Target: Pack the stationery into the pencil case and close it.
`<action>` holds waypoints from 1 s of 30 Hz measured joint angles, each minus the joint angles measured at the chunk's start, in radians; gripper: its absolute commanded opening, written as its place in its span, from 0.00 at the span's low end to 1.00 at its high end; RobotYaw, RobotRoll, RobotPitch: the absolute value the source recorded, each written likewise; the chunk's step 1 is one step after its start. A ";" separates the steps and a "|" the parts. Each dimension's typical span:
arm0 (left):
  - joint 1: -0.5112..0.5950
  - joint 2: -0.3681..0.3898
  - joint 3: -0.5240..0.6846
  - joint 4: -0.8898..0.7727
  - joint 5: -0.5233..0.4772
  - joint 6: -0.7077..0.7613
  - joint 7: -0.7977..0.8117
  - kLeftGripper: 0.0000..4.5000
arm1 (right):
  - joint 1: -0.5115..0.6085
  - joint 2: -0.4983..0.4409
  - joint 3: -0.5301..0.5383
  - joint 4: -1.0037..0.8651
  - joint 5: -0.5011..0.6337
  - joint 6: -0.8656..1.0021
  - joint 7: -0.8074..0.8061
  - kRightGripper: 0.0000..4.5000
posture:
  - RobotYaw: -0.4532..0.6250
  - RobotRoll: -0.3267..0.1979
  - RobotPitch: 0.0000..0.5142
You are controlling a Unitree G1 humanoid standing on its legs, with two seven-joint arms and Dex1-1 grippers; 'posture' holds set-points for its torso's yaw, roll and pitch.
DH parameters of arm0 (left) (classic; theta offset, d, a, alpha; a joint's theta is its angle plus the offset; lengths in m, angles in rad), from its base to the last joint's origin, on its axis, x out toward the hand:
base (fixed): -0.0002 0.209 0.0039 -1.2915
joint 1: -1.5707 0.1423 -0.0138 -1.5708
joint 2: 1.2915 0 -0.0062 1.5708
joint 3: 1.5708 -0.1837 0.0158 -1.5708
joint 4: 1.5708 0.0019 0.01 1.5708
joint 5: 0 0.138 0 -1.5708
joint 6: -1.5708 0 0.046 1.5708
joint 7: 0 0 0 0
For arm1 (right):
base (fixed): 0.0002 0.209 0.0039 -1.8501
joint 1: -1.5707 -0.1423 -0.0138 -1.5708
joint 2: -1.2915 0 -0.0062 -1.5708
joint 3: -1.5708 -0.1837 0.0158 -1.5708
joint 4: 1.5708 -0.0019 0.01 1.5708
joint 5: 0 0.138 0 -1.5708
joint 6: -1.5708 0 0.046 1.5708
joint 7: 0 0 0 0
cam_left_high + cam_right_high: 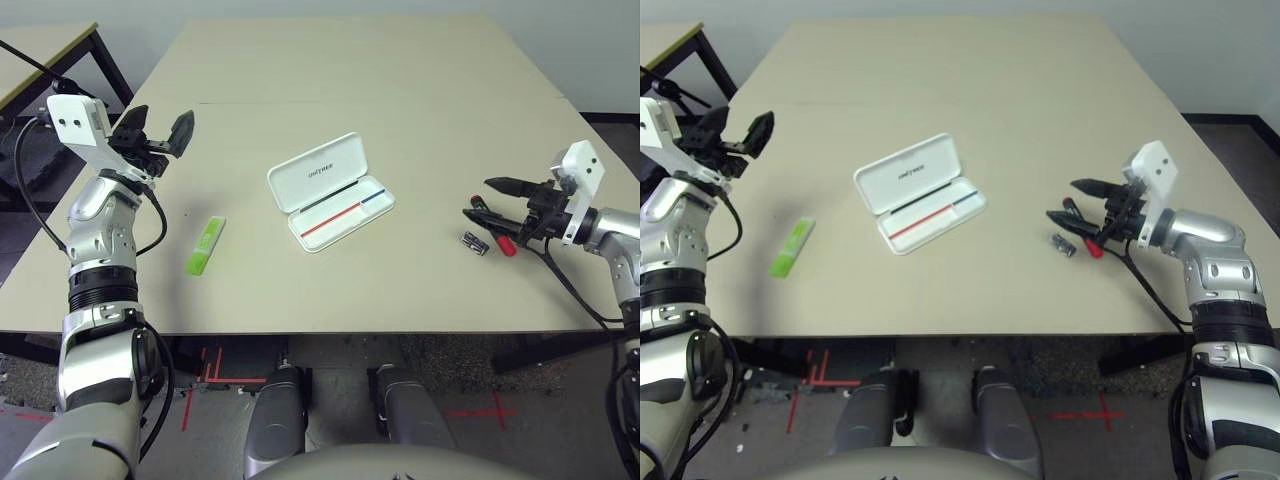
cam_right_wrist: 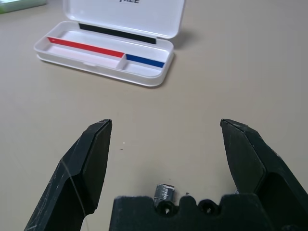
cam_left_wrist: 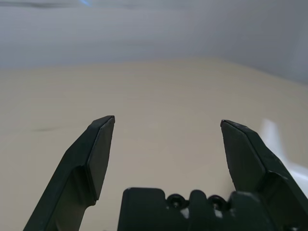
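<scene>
White pencil case (image 1: 331,190) lies open mid-table, lid tilted up, empty tray with red and blue stripe. Lime-green highlighter (image 1: 206,245) lies flat left of it, well apart. Red marker (image 1: 492,229), black-bodied, and small dark clip (image 1: 473,242) lie just beside each other, right of case.

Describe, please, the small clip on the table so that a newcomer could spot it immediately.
Start at the open white pencil case in the middle of the beige table, then look toward the robot's right arm, whose open tool hangs above the tabletop. Beneath it lie two things: the red marker and, beside it, the clip. The clip is the shorter, dark metallic piece, with no red on it.
</scene>
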 measured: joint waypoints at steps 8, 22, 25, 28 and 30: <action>0.155 0.075 -0.105 -0.395 -0.126 0.252 -0.161 0.99 | -0.018 -0.002 0.024 0.004 -0.009 0.010 0.022 1.00 | 0.38 0.62 0.16; 0.203 0.093 -0.451 -0.508 0.001 0.300 -0.261 0.99 | -0.081 -0.002 0.051 0.073 -0.038 -0.011 0.059 1.00 | 0.38 0.62 0.16; 0.180 0.068 -0.513 -0.443 0.068 0.267 -0.262 0.99 | -0.080 -0.002 0.054 0.074 -0.046 -0.015 0.063 1.00 | 0.38 0.62 0.16; 0.155 0.056 -0.566 -0.387 0.134 0.242 -0.270 0.99 | -0.080 -0.002 0.057 0.075 -0.050 -0.024 0.064 1.00 | 0.37 0.62 0.15; 0.132 0.040 -0.590 -0.344 0.168 0.234 -0.271 0.99 | -0.080 0.000 0.057 0.075 -0.050 -0.029 0.062 1.00 | 0.36 0.62 0.15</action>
